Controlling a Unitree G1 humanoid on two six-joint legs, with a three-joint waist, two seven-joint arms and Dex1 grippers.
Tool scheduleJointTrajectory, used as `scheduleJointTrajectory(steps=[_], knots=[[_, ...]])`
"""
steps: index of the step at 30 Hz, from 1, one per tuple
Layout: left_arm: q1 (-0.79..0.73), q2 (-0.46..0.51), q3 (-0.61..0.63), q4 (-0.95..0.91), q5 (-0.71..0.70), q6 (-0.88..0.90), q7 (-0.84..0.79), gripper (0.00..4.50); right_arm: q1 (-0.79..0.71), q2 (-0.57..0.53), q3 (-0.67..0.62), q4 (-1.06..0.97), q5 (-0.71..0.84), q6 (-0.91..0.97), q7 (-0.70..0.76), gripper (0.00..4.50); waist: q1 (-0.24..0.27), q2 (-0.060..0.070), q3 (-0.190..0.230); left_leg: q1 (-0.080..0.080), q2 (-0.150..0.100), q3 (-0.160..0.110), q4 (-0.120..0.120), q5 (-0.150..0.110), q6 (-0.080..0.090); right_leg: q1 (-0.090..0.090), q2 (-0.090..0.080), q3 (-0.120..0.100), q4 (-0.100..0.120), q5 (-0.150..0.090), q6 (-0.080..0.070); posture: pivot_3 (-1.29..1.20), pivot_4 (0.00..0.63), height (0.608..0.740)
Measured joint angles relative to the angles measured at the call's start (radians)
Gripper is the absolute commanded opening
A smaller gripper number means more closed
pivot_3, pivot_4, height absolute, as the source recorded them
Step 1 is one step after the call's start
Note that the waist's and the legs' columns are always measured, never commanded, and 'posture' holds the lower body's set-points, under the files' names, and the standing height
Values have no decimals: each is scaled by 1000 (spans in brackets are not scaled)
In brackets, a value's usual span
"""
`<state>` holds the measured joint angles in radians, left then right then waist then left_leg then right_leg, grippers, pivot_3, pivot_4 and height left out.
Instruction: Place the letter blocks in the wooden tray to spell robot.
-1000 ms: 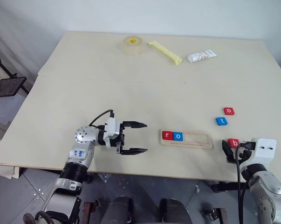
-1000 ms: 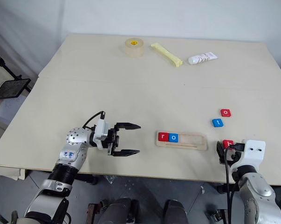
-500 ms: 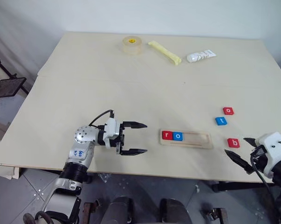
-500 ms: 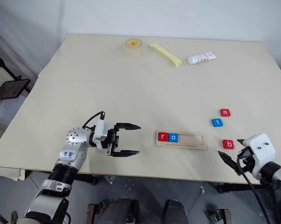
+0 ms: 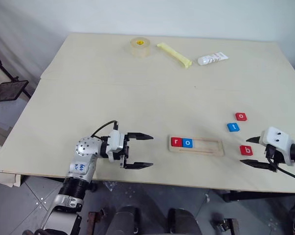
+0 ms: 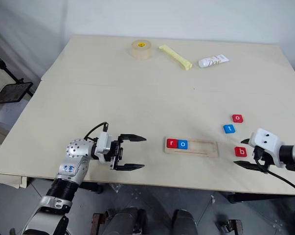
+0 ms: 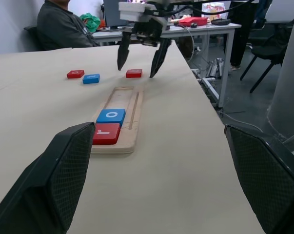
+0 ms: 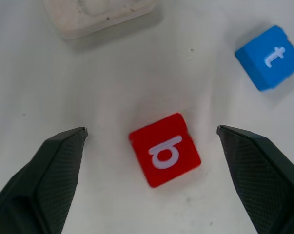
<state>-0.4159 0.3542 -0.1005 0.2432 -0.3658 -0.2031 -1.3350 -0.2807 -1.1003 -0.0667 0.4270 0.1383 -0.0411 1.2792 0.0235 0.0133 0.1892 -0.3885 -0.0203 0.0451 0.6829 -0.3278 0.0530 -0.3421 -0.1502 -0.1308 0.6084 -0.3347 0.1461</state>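
Observation:
The wooden tray (image 5: 208,145) lies near the table's front edge with a red r tile (image 5: 176,142) and a blue o tile (image 5: 187,143) at its left end. To its right lie the red b tile (image 8: 165,150), the blue t tile (image 5: 233,127) and a red o tile (image 5: 240,116). My right gripper (image 5: 245,151) hovers open over the b tile, one finger on each side, not touching it. My left gripper (image 5: 151,151) is open and empty, level, pointing at the tray's left end from a short way off.
A tape roll (image 5: 139,47), a yellow stick (image 5: 173,54) and a white tube (image 5: 212,58) lie at the far edge. A seated person (image 7: 59,24) and other desks show beyond the table's right end in the left wrist view.
My right gripper swung round to the right, rolled and rose, and now straddles the b tile from the right. The tiles and my left gripper have stayed put.

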Motion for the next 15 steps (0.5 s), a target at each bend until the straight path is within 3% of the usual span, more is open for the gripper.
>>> scheduleJointTrajectory(steps=[6, 9, 15], knots=[[26, 17, 2, -44, 0, 21, 27, 4500, -125, 1, 75, 149, -49, -103, 58, 4458, 0, 0, 0, 0, 0, -1, 0, 0, 0, 1, 0, -1, 0, 0, 0, 0, 150, 740], [32, 19, 2, -47, 0, 28, 35, 4500, -156, 1, 100, 184, -66, -118, 81, 3891, 1, -1, 0, 0, 0, -3, 1, 0, 0, 2, 0, -1, 0, 0, 0, 0, 150, 740], [32, 19, 1, -54, 0, 30, 46, 4500, -181, 1, 127, 213, -80, -128, 114, 1991, 0, -3, -1, 0, 0, -3, 1, 0, 0, 3, 0, -1, -1, 0, 0, 0, 150, 740]])
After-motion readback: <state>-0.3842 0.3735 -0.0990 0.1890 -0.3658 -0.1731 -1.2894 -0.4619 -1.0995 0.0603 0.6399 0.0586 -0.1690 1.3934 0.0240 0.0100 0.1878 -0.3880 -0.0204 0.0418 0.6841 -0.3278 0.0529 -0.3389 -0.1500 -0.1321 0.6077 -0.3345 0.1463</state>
